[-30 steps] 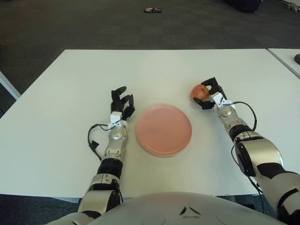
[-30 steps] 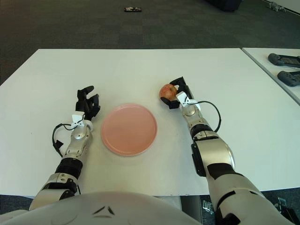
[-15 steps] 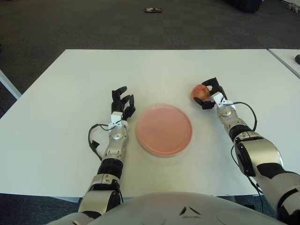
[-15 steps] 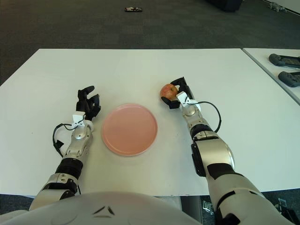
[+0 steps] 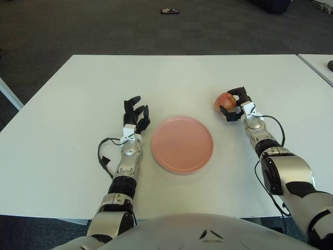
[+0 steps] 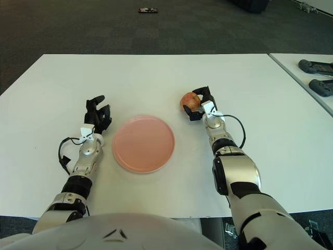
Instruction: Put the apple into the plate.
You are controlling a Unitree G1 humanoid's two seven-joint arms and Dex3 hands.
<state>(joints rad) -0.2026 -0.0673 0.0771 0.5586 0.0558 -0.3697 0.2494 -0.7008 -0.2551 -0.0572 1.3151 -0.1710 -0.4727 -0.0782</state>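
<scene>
A red-and-yellow apple [image 5: 224, 101] is held in my right hand [image 5: 233, 104], whose dark fingers curl around its right side, to the right of the plate and near the table surface. The pink plate [image 5: 182, 144] lies flat at the table's middle, with nothing on it. My left hand [image 5: 135, 115] hovers over the table just left of the plate, fingers spread and holding nothing. The apple also shows in the right eye view [image 6: 189, 101], about a hand's width from the plate's [image 6: 143, 143] right rim.
The white table [image 5: 166, 78] stretches wide around the plate. A second table's corner with dark controllers [image 6: 315, 73] is at the far right. A small dark object [image 5: 169, 11] lies on the floor beyond.
My right hand has shifted the apple slightly to the right, away from the plate. The left hand and plate have not moved.
</scene>
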